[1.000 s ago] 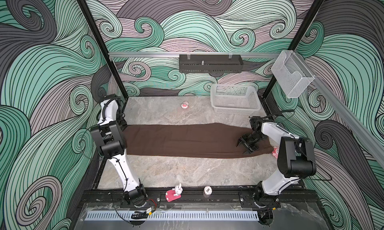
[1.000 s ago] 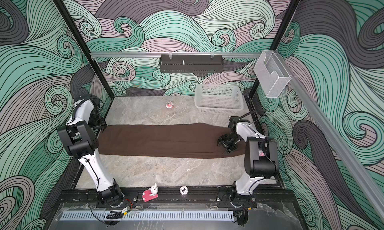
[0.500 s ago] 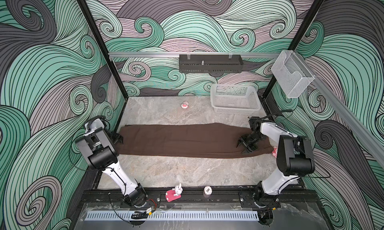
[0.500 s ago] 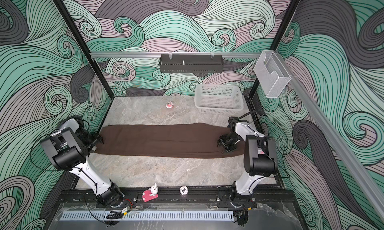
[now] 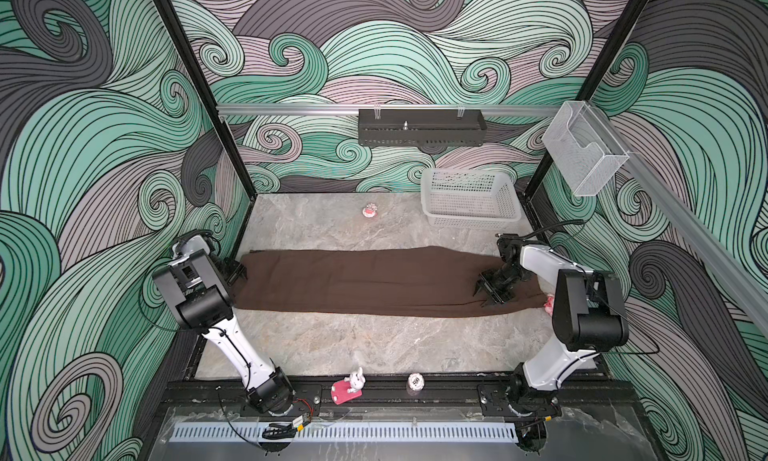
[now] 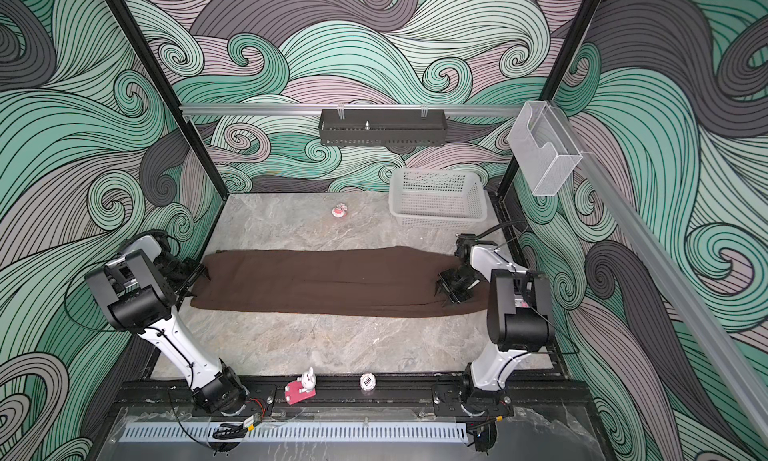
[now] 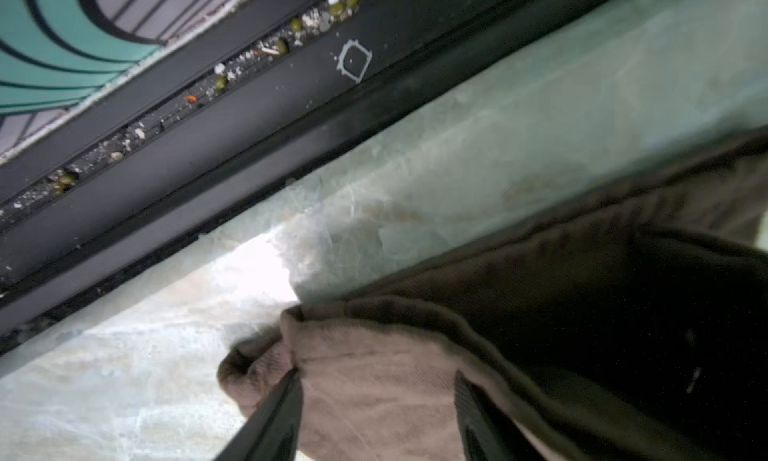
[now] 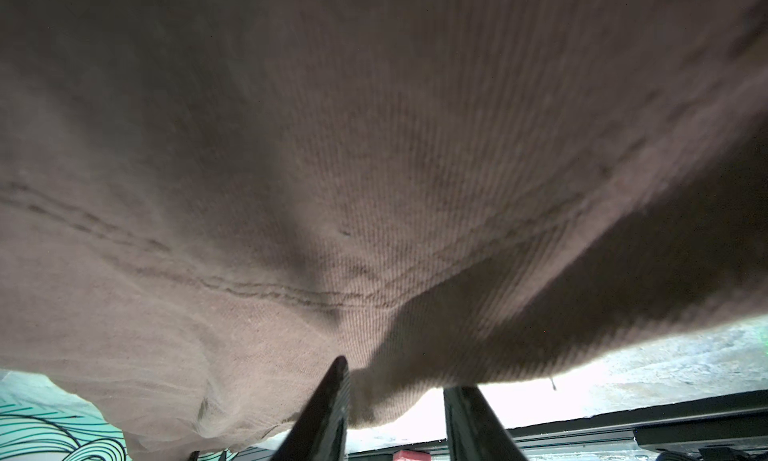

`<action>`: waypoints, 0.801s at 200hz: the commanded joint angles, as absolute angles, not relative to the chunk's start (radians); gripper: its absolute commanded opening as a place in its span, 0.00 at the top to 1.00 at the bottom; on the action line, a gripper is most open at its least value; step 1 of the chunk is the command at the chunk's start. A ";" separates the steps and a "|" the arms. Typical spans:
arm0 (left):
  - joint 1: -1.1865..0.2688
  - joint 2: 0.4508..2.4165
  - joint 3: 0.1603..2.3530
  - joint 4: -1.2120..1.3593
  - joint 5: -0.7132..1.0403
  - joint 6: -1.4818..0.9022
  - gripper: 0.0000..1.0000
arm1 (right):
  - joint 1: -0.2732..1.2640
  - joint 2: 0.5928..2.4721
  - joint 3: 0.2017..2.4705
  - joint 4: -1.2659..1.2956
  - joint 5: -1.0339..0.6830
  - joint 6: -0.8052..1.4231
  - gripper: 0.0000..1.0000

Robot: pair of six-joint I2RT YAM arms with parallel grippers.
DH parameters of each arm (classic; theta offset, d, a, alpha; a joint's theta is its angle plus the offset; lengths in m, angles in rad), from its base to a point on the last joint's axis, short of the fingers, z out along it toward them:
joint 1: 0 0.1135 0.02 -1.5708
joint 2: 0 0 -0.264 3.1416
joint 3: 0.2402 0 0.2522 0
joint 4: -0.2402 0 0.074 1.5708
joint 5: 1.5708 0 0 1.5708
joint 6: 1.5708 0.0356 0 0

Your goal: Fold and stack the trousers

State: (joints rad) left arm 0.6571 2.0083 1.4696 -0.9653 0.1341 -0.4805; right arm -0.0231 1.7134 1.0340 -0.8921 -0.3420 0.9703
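Across the middle of the desk (image 5: 353, 346) lie the trousers (image 5: 365, 282), a long brown strip flat on the marble, well in front of the white basket (image 5: 469, 197). Their long axis runs side to side, from the left arm to the right, roughly parallel to the front rail. Which end is the waist I cannot tell.

The left pincer (image 5: 237, 274) sits at the left end. Its fingers (image 7: 274, 413) stand apart astride a corner of the cloth, not closed on it. The right pincer (image 5: 489, 290) is down on the right end, a little in from the tip. Its fingers (image 8: 328, 400) have a fold bulging between them at a narrower gap, but whether they grip it I cannot tell.

The step looks like taking both ends for an end-to-end fold. To do it well, each pincer should catch every layer, close fully before lifting, and rise level so the strip neither twists nor drags.
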 commanded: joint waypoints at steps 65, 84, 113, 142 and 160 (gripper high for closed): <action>0.672 2.072 1.499 -1.085 -0.064 -0.458 0.41 | -0.016 1.690 1.014 -0.899 -0.330 1.002 1.00; 0.675 2.087 1.541 -1.129 -0.106 -0.457 0.42 | -0.022 1.654 1.003 -0.919 -0.337 0.995 1.00; 0.688 2.082 1.588 -1.188 -0.132 -0.453 0.54 | -0.034 1.592 0.991 -0.968 -0.344 0.971 1.00; 0.695 2.045 1.591 -1.220 -0.134 -0.451 0.64 | -0.036 1.574 0.958 -0.992 -0.326 0.946 1.00; 0.695 2.014 1.576 -1.220 -0.123 -0.448 0.62 | -0.035 1.582 0.934 -0.976 -0.328 0.943 1.00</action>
State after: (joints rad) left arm 0.6662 2.0754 1.5558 -1.1908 -0.0723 -0.4351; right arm -0.0330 1.5806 0.9718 -0.9382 -0.3401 0.9646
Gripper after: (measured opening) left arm 0.362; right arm 0.047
